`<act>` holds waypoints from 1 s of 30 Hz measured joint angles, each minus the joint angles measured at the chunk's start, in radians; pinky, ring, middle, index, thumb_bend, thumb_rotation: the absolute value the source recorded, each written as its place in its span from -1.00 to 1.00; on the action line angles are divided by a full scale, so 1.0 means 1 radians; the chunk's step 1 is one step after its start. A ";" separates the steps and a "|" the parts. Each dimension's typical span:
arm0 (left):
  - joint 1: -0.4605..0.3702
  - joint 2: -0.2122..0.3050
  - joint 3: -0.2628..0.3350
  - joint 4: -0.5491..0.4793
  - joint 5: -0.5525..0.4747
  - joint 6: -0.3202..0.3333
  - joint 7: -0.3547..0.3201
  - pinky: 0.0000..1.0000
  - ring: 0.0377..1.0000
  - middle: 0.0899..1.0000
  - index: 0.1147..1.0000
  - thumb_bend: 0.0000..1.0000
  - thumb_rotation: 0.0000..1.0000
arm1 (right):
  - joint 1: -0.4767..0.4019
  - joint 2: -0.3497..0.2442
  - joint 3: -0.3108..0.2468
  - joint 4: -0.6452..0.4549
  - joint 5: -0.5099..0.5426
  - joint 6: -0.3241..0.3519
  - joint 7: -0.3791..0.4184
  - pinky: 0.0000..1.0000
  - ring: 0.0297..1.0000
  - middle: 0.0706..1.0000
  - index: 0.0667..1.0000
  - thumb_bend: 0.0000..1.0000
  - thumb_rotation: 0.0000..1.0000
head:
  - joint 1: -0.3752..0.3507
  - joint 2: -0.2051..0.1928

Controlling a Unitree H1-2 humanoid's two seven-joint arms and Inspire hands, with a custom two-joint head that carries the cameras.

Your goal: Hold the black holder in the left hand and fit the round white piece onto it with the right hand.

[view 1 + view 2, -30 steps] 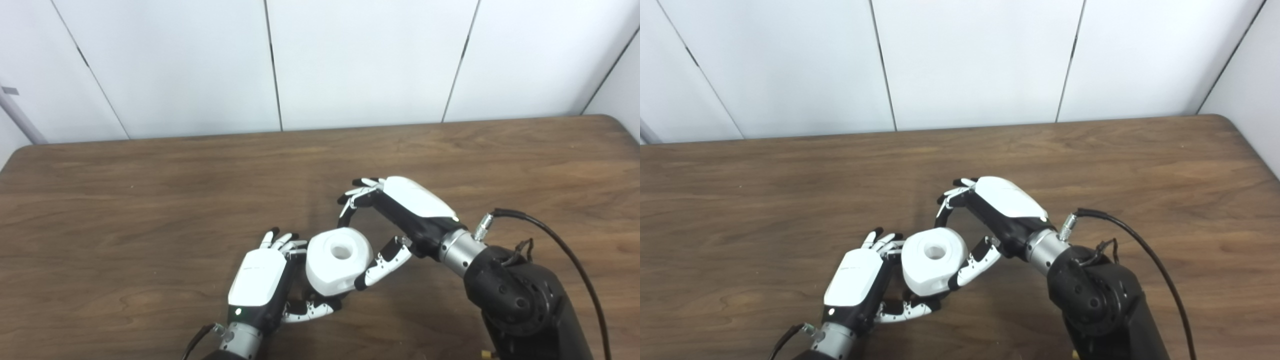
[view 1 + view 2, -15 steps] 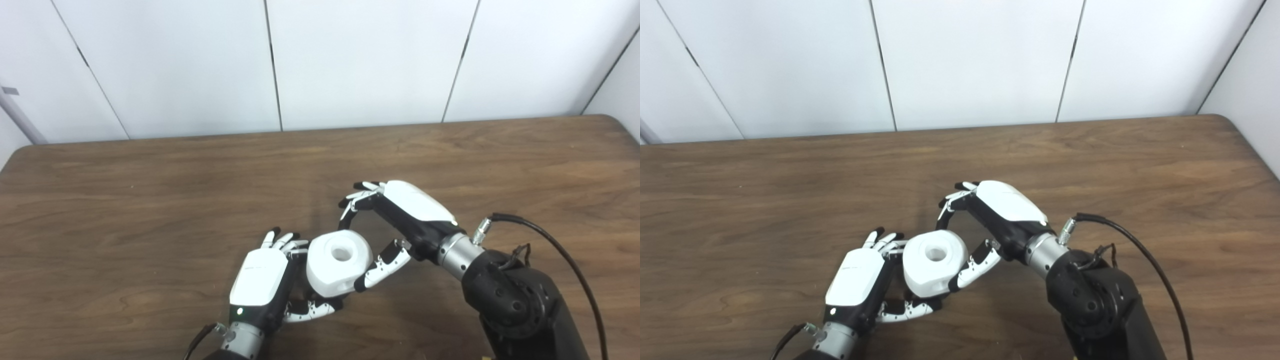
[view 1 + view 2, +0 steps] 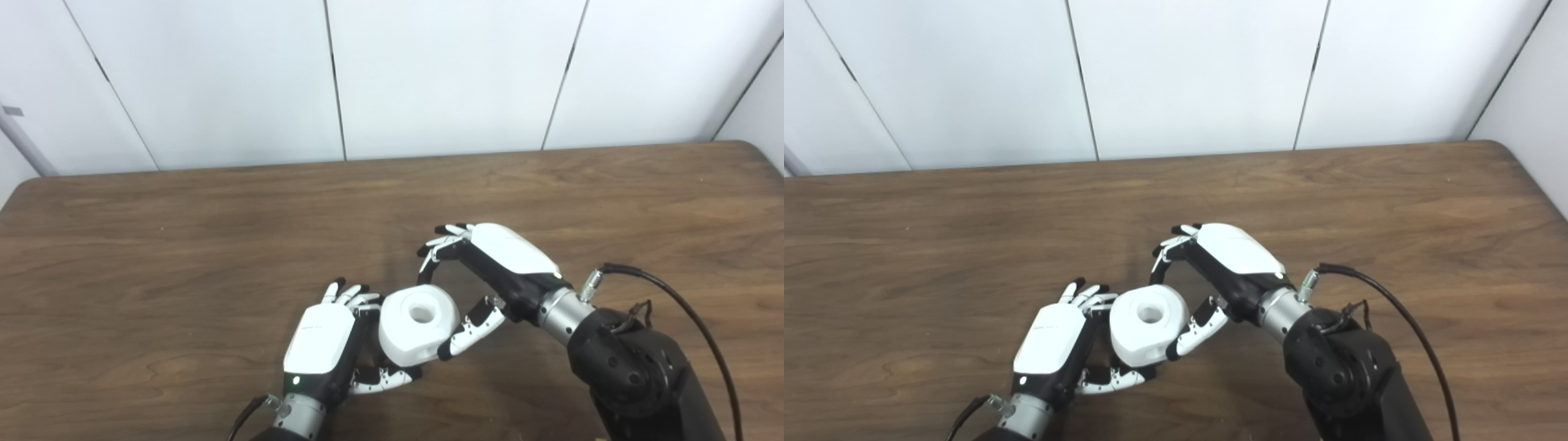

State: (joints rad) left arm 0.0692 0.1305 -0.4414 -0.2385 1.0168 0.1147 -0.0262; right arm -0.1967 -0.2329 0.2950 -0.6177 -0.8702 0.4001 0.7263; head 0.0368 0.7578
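Light: bright, even, from overhead
Shadows: soft, short, on the wooden surface beneath both hands
Glare: faint sheen on the white wall panels
Focus: slightly soft, grainy throughout

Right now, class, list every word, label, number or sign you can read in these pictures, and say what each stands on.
None can be read. The round white piece, the left hand, the right hand and the table carry no visible lettering. The left hand shows only a small green light.
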 measured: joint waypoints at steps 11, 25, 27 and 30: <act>-0.002 0.000 -0.002 0.001 0.000 0.002 0.001 1.00 0.78 0.54 -0.16 0.04 -0.91 | -0.002 -0.012 0.004 0.002 -0.014 0.025 0.047 1.00 1.00 0.82 0.45 1.00 -0.27 | -0.008 -0.002; -0.006 0.000 -0.003 0.006 0.000 0.003 0.001 1.00 0.77 0.53 -0.16 0.04 -0.91 | -0.017 -0.024 -0.012 -0.005 -0.014 0.049 0.078 1.00 1.00 0.91 0.50 1.00 -0.29 | -0.014 -0.003; -0.006 0.000 -0.004 0.006 0.000 0.003 0.001 1.00 0.77 0.53 -0.16 0.04 -0.91 | -0.019 -0.029 -0.020 -0.011 -0.014 0.060 0.097 1.00 1.00 0.93 0.51 1.00 -0.27 | -0.014 -0.003; -0.007 0.000 -0.003 0.006 0.000 0.003 0.001 1.00 0.77 0.53 -0.16 0.04 -0.91 | -0.022 -0.039 -0.034 -0.036 -0.014 0.062 0.125 1.00 1.00 0.93 0.50 1.00 -0.25 | -0.017 -0.002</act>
State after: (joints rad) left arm 0.0624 0.1306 -0.4449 -0.2327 1.0167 0.1177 -0.0249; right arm -0.2186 -0.2720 0.2610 -0.6540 -0.8841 0.4621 0.8509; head 0.0200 0.7562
